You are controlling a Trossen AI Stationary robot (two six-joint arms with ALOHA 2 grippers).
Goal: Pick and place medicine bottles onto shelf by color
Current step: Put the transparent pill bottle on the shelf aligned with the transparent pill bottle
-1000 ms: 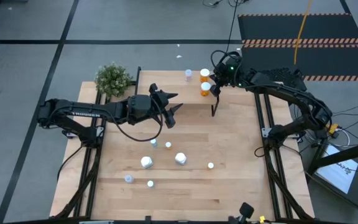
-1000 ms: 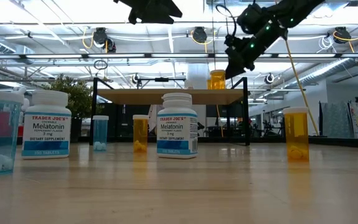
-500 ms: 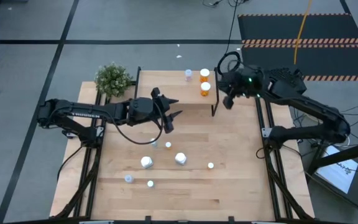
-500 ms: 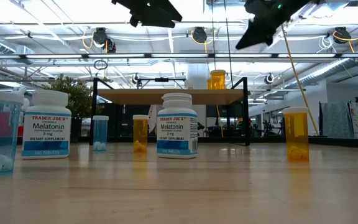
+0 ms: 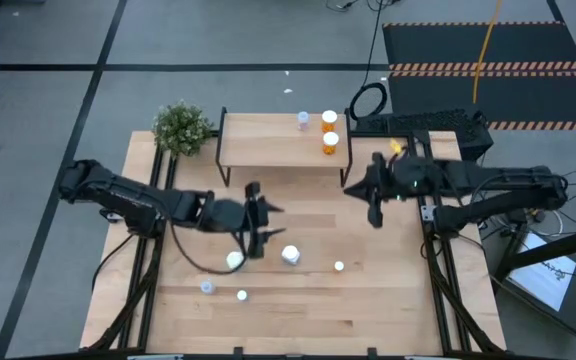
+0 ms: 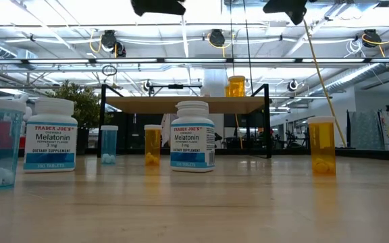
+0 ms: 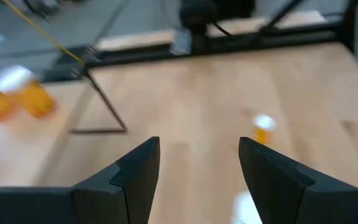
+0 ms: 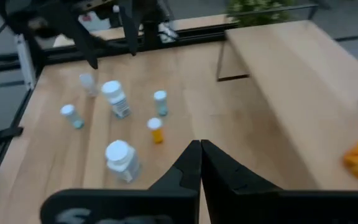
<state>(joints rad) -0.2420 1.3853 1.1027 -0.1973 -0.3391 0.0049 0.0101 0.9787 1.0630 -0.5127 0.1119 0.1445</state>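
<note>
The shelf (image 5: 268, 145) stands at the table's far side and bears two orange bottles (image 5: 330, 142) and a pale one (image 5: 303, 121) at its right end. Loose medicine bottles stand upright on the table: two white ones (image 5: 290, 254), two small orange ones (image 5: 339, 266) and pale blue ones (image 5: 206, 287). My left gripper (image 5: 263, 230) hovers open and empty above the loose bottles; its wrist view shows a small orange bottle (image 7: 263, 127) ahead of the fingers. My right gripper (image 5: 373, 215) hangs shut and empty in front of the shelf's right end.
A potted plant (image 5: 181, 127) stands at the table's far left corner beside the shelf. The shelf's black legs (image 5: 346, 172) reach down to the tabletop. Bare wood lies along the near edge and on the right side of the table (image 5: 388, 300).
My left gripper has swung from the shelf's front edge toward the near edge and sunk a little, now over the loose bottles, still open. My right gripper has drawn back from the orange bottles on the shelf toward the near and right edges and risen, staying shut. No bottle has moved.
</note>
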